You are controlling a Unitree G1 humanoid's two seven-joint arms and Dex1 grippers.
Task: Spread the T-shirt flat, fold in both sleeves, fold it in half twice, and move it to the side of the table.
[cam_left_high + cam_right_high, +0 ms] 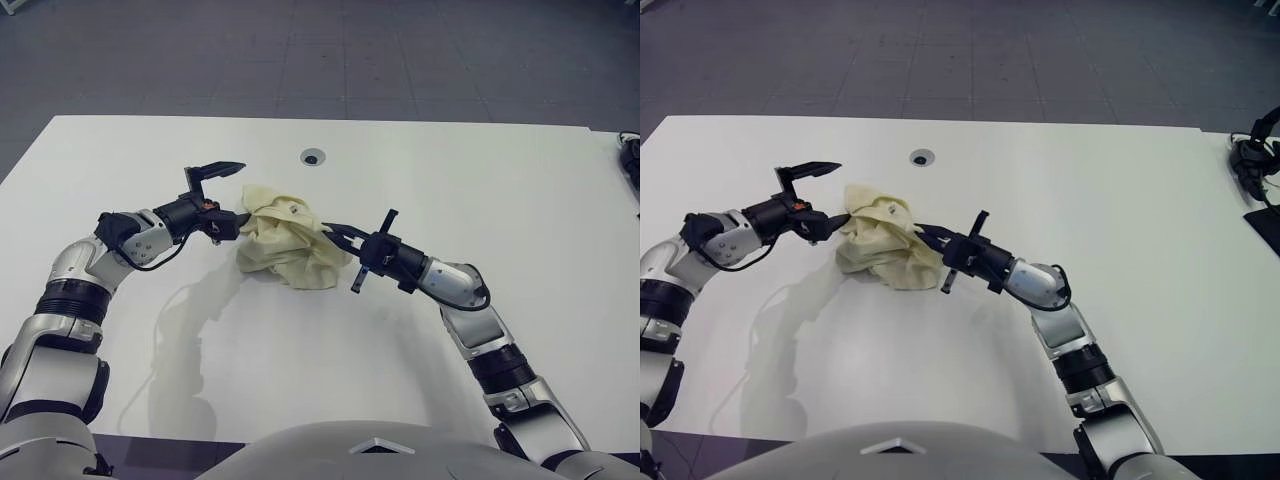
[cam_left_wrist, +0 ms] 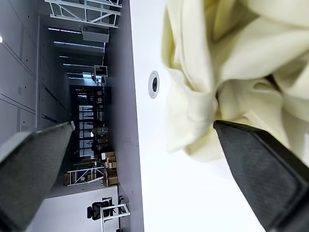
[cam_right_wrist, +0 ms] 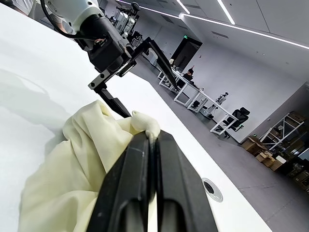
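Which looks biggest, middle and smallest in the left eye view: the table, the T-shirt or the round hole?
1. table
2. T-shirt, crumpled in a heap
3. round hole, by far the smallest

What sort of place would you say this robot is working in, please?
Probably a large open-plan lab or industrial office: rows of desks and an office chair stand under long ceiling strip lights, with cardboard boxes to one side and a white work table in front.
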